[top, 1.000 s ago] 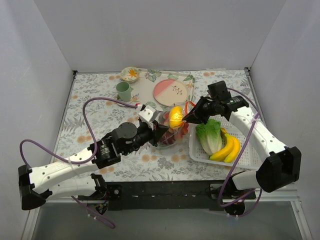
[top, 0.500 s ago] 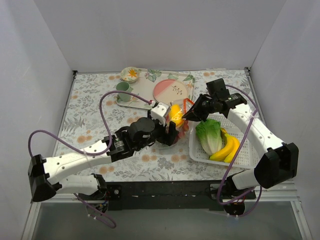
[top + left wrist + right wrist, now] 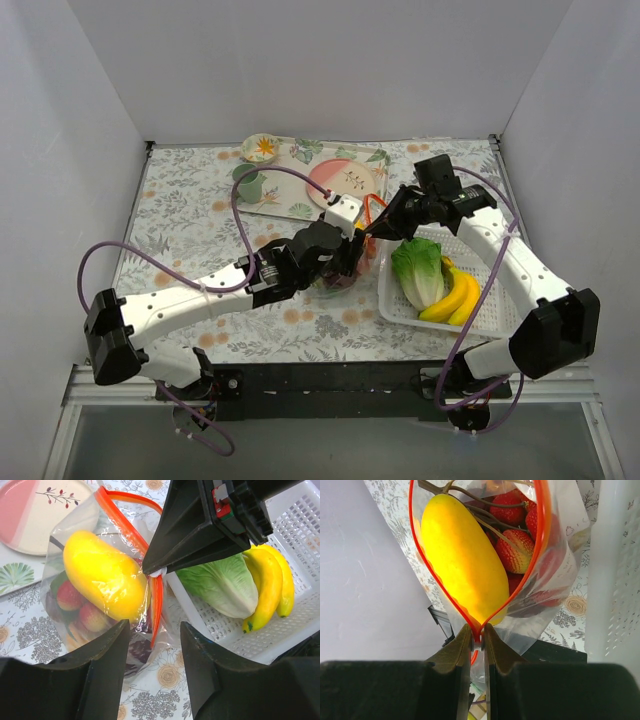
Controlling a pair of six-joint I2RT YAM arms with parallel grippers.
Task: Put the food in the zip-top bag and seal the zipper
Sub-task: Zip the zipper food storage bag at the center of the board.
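- Surface (image 3: 180, 220): floral-patterned; carries all items.
- Basket (image 3: 500, 312): white, slotted, at the right; contains lettuce (image 3: 220, 582) and bananas (image 3: 270, 590).
- Zip-top bag (image 3: 560, 570): clear; lies on the surface just beside the basket's left wall, between both claws, mouth open.
- Left claw (image 3: 155, 626): fingers parted, gripping nothing, poised over the bag.
- Right claw (image 3: 477, 632): pinched tight on the zipper, short of its end.
- Yellow fruit (image 3: 100, 575): inside the bag, uppermost.
- Red fruits (image 3: 512, 550): inside the bag, beneath it.
- Zipper (image 3: 541, 530): red-orange strip, unsealed, its two sides bowed apart.
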